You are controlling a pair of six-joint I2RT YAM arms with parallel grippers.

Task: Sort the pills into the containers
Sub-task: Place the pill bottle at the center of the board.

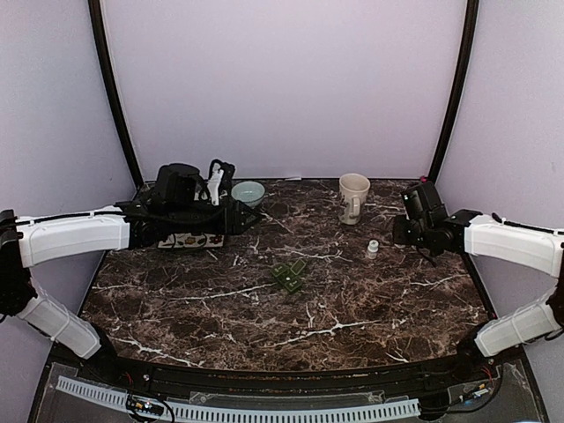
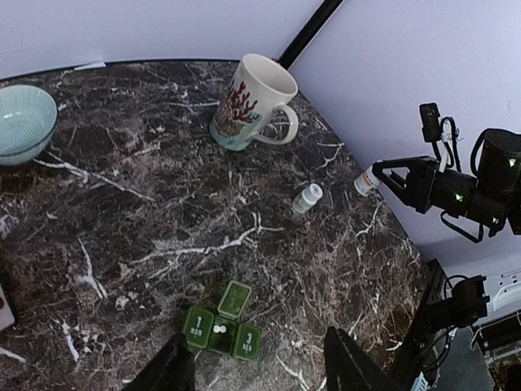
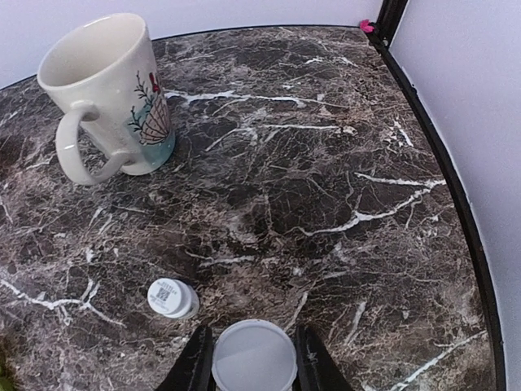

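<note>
Spread wide, the left fingers hang above the counter with nothing between them. The right fingers are clamped on a white bottle, gripping its round cap from both sides at the right-hand edge.

The containers lie near the middle of the counter, below and just ahead of the left fingers. They form one small, flat, dark green plastic box of square compartments with rounded corners. The two outer lids are down and carry white numerals. The middle lid is flipped back, and small white bits show inside, too small to tell more.

The counter is glossy dark brown stone with white veins, closed by a thin black rim that curves along the back and sides. Plain lilac walls rise straight from the rim, with black posts in the back corners.

A cream mug with a red coral print and a teal foot stands upright at the back, right of centre. A ribbed pale teal bowl sits at the back left, near the left arm. A small clear vial with a white cap stands between the mug and the right fingers, well apart from the green box.

Bare stone surrounds the box on every side, with the widest stretches toward the left and right edges.
</note>
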